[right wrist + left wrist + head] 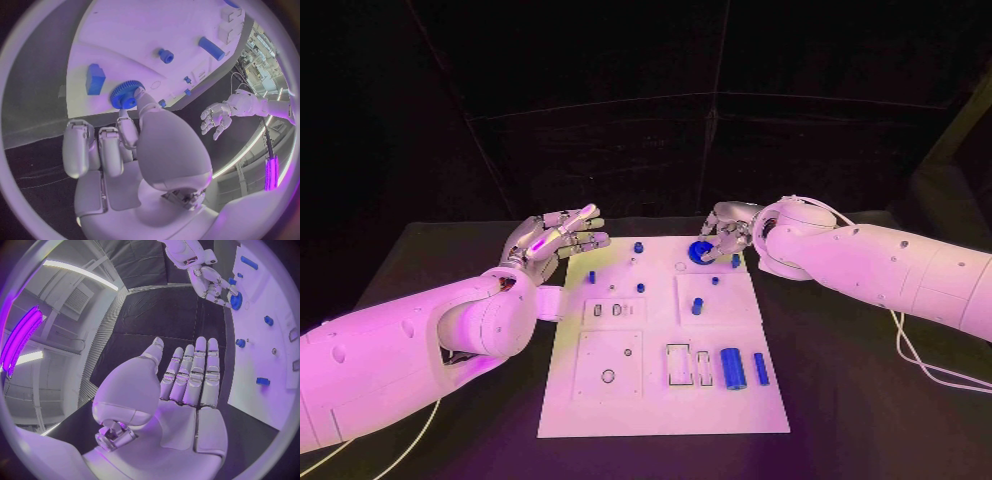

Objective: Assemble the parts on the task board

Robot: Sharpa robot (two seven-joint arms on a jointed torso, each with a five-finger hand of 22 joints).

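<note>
The white rectangular task board [661,400] lies lengthwise in the middle of the black table [877,400], running from the near edge to the far side. At its far right corner sits a round blue toothed gear [700,254], flat on the board's surface. The right hand [728,237] reaches over that corner; in the right wrist view its thumb and 1 fingertip [139,95] meet at the rim of the blue toothed gear [125,95] and pinch it, while the other fingers are curled down beside the board's edge. Just beside the gear in that view lies a blue rectangular block [95,79], and further along the board stand a small blue round peg [165,55] and a long blue bar [212,48].

The left hand [560,238] hovers at the far left corner of the board, off its edge, with its fingers [194,372] straight, side by side and holding nothing; the thumb stands apart from them.

Toward the near right of the board stand a thick blue cylinder [733,368] and, just right of it, a thinner blue cylinder [762,368], both lying lengthwise. A small blue upright pin [697,307] stands near the middle.
</note>
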